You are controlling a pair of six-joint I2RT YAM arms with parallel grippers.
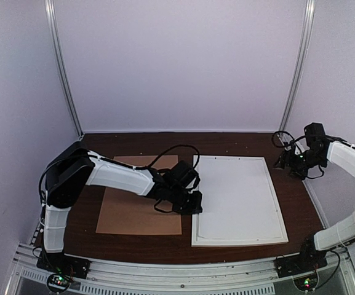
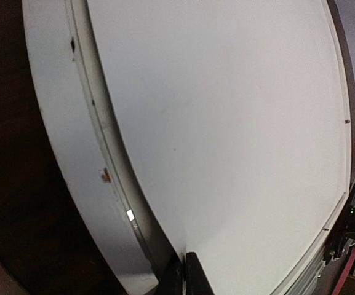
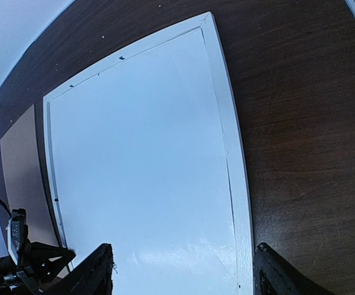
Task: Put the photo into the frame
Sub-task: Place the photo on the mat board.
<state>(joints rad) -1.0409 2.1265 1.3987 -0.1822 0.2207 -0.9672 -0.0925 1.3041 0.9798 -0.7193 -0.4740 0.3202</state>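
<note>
White sheet (image 1: 239, 196) fills frame (image 1: 239, 242) — print side hidden.

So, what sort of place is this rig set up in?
Most likely a lab test booth, not a home or shop: plain pale walls joined by aluminium posts, a dark table, and the left arm and right arm bolted to a metal rail at its near edge.

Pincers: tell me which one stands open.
The right pincer, raised off the frame's far right corner, jaws spread; the left pincer is shut at the frame's left edge.
</note>
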